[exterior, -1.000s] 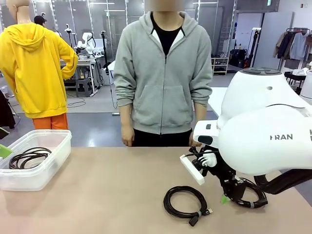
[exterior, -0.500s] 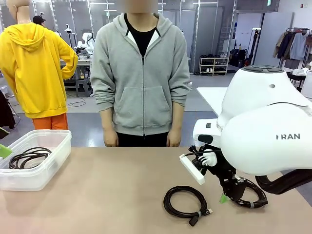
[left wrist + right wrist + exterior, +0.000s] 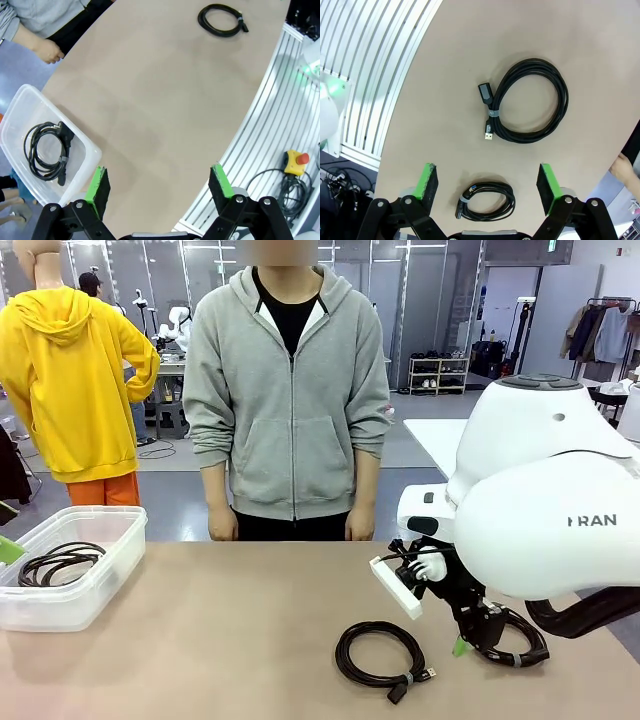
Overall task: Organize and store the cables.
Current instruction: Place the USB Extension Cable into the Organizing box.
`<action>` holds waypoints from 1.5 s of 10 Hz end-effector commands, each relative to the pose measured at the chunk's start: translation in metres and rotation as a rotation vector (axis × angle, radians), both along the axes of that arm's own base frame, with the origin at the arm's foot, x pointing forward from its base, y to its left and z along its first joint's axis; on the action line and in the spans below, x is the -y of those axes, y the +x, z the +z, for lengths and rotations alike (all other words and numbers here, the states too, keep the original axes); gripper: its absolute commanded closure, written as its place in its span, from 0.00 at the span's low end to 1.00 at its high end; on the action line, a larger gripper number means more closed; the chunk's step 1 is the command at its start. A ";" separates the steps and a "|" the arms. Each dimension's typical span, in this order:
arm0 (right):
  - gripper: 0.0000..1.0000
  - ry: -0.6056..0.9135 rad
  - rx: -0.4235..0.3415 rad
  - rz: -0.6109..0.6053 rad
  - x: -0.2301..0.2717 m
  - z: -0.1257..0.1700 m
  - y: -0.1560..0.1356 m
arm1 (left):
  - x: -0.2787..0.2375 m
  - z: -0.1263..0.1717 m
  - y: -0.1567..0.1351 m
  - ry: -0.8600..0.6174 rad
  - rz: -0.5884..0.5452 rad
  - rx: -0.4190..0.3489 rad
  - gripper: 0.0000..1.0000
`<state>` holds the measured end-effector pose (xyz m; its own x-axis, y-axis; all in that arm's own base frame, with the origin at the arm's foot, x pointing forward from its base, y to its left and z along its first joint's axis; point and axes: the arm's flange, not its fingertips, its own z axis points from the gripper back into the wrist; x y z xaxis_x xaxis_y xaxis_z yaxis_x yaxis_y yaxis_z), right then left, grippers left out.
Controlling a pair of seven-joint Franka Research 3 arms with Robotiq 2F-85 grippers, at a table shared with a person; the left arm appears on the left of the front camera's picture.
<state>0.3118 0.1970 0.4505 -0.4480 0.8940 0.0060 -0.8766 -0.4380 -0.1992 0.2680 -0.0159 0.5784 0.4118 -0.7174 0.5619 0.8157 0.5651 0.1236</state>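
Note:
A larger black coiled cable (image 3: 380, 658) lies on the table right of centre, tied with a pale band; it also shows as the larger cable (image 3: 527, 102) and, far off, as the larger cable (image 3: 222, 20). A smaller coiled cable (image 3: 487, 201) rests on the table between the fingers of my open right gripper (image 3: 487, 184). From the front, the right gripper (image 3: 465, 642) hangs low over that smaller cable (image 3: 518, 642). Another coiled cable (image 3: 47, 150) sits inside a clear plastic box (image 3: 70, 125). My left gripper (image 3: 159, 185) is open, above and beside the box, holding nothing.
The clear box (image 3: 60, 615) stands at the table's left end with its cable (image 3: 58, 562) inside. A person in a grey hoodie stands at the far edge, hands (image 3: 222, 525) at their sides. The table's near edge and a ribbed metal rail (image 3: 280, 110) lie beyond.
The person has stepped toward picture left along the far edge. Both grippers stay open and the arms have hardly moved.

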 end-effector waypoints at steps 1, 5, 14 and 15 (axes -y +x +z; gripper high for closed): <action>0.00 0.003 -0.018 0.036 0.000 -0.013 0.007 | 0.002 -0.001 0.001 0.003 0.024 0.007 0.00; 0.00 -0.021 -0.068 0.042 -0.013 -0.085 0.028 | 0.002 -0.001 0.001 0.003 0.024 0.007 0.00; 0.14 -0.081 -0.079 -0.003 -0.013 -0.145 0.035 | 0.002 -0.001 0.001 0.003 0.024 0.007 0.00; 0.43 -0.081 -0.082 -0.002 -0.013 -0.149 0.037 | 0.002 -0.001 0.001 0.003 0.024 0.007 0.00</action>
<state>0.3589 0.2136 0.3106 -0.4598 0.8880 -0.0020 -0.8856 -0.4587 -0.0731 0.2680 -0.0154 0.5786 0.4117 -0.7168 0.5628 0.8156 0.5653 0.1234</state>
